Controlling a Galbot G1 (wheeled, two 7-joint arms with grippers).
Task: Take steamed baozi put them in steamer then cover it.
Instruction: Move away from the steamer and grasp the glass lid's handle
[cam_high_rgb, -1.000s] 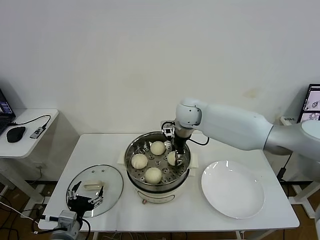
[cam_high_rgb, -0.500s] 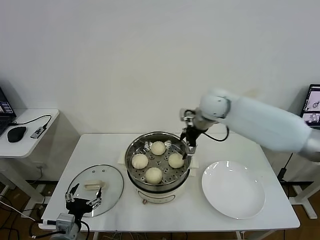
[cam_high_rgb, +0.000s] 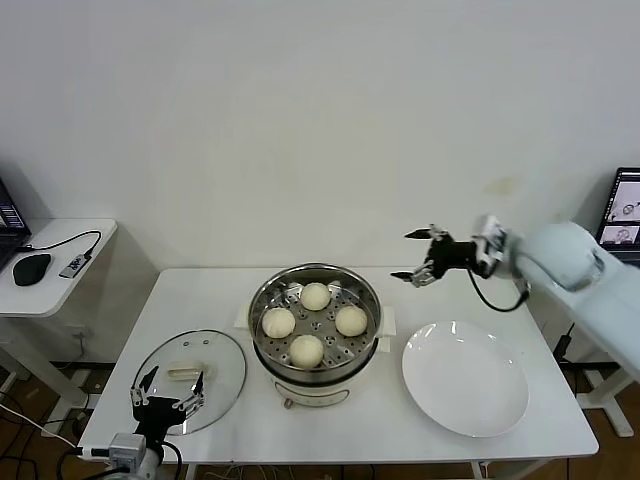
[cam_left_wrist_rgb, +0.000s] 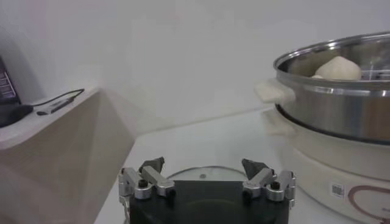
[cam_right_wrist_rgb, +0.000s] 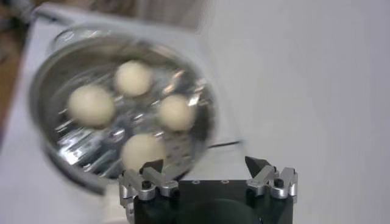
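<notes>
Several cream-white baozi (cam_high_rgb: 315, 295) lie on the perforated tray of the shiny steamer (cam_high_rgb: 262, 302) at the table's middle; the right wrist view shows the baozi (cam_right_wrist_rgb: 134, 77) too. My right gripper (cam_high_rgb: 418, 256) hangs open and empty in the air to the right of the steamer, above the table's back edge. The glass lid (cam_high_rgb: 225, 370) lies flat on the table left of the steamer. Low at the table's front left corner, my left gripper (cam_high_rgb: 167, 392) is open, its fingertips (cam_left_wrist_rgb: 152, 164) pointing over the lid (cam_left_wrist_rgb: 201, 173).
A large white plate (cam_high_rgb: 465, 378) sits bare on the table to the right of the steamer. A side table (cam_high_rgb: 50, 262) with a mouse and cable stands at the far left. A monitor edge (cam_high_rgb: 625, 205) shows at the far right.
My right gripper has let go of a baozi in the steamer, opened fully, and swung up and away to the right. The left gripper has barely moved.
</notes>
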